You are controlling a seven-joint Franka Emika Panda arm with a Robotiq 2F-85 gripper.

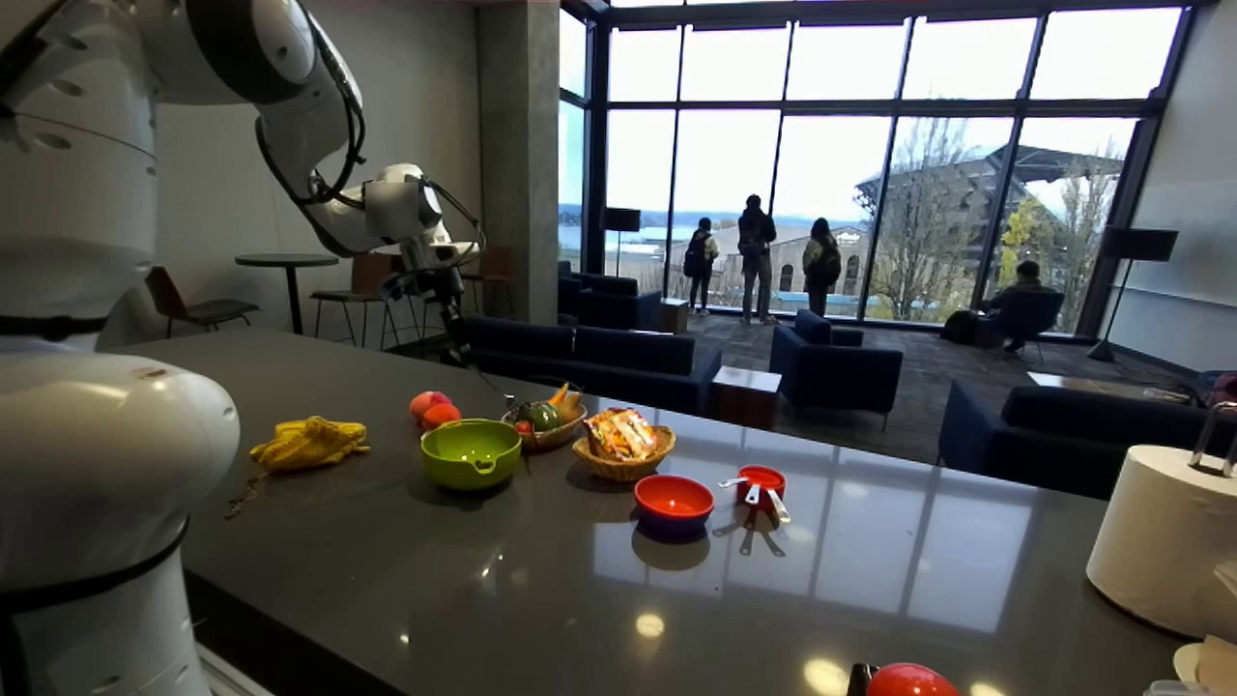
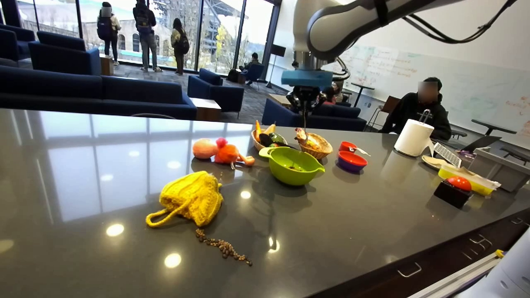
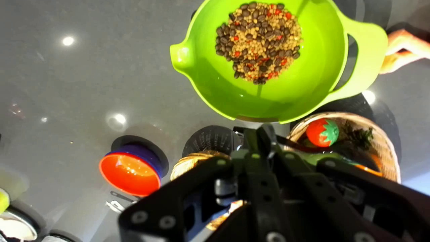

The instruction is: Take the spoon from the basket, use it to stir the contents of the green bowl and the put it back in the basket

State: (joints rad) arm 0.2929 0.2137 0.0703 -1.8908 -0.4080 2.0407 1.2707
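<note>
The lime-green bowl [image 1: 471, 454] stands on the counter, also in the other views [image 2: 292, 165] [image 3: 302, 77]. Coffee beans, small grains and red bits lie in it. My gripper [image 1: 456, 333] hangs above the counter, apart from the dishes; its fingertips [image 3: 263, 137] are close together. A thin, shiny-tipped item, apparently the spoon [image 1: 508, 398], points down from them; the fingers mostly hide it in the wrist view. Two tan woven baskets stand beyond the bowl: one with snack packets [image 1: 618, 471] [image 2: 327, 145], one with toy vegetables [image 1: 556, 440] [image 3: 389, 151]. I cannot tell which is the spoon's basket.
A small red-and-purple bowl [image 1: 674, 503] and red measuring cups [image 1: 761, 478] stand beside the baskets. A yellow knitted bag [image 2: 192, 198] with spilled beans [image 2: 225, 248] and peach-coloured toys [image 2: 225, 153] lie nearby. A paper towel roll [image 2: 414, 138] and red-topped button [image 2: 453, 190] are farther off.
</note>
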